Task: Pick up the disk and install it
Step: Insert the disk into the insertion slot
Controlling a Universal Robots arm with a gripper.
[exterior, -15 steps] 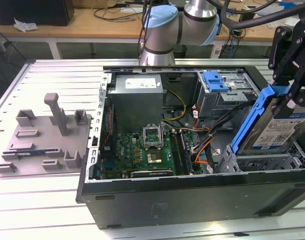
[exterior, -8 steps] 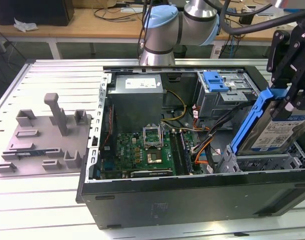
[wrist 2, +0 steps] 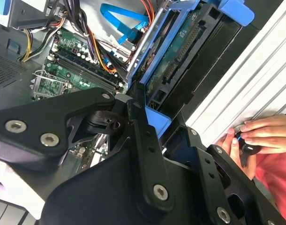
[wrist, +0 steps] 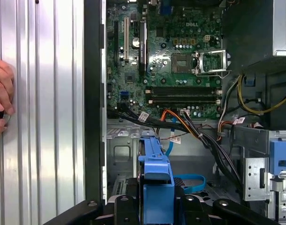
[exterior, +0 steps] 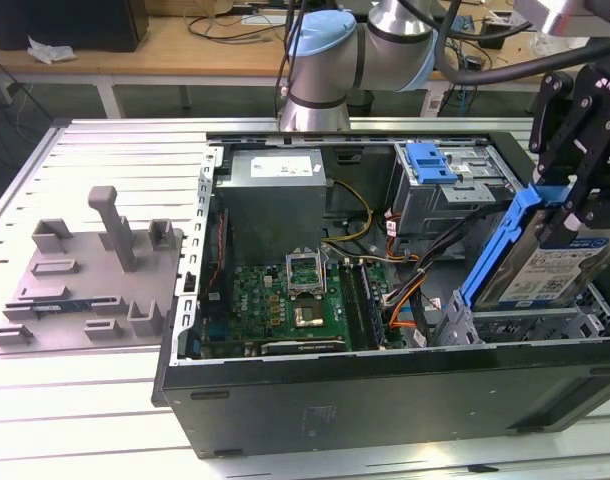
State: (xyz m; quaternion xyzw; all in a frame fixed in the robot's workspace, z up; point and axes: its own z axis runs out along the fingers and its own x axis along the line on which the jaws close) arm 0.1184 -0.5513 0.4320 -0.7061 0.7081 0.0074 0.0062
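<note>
On the grey slatted surface lies an open computer case, and the tool grips the disk, tilted over the drive bay at the exterior view's right, so the disk is picked up but not yet seated.

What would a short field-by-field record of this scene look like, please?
end effector: shut on the disk, at the exterior view's right
disk: tilted over a corner of the open computer case, not lying flat
motherboard: exposed inside the case
hand: a person's, resting on the ribbed table beside the case
grey fixture: on the table, exterior view's left, apart from the case
</note>
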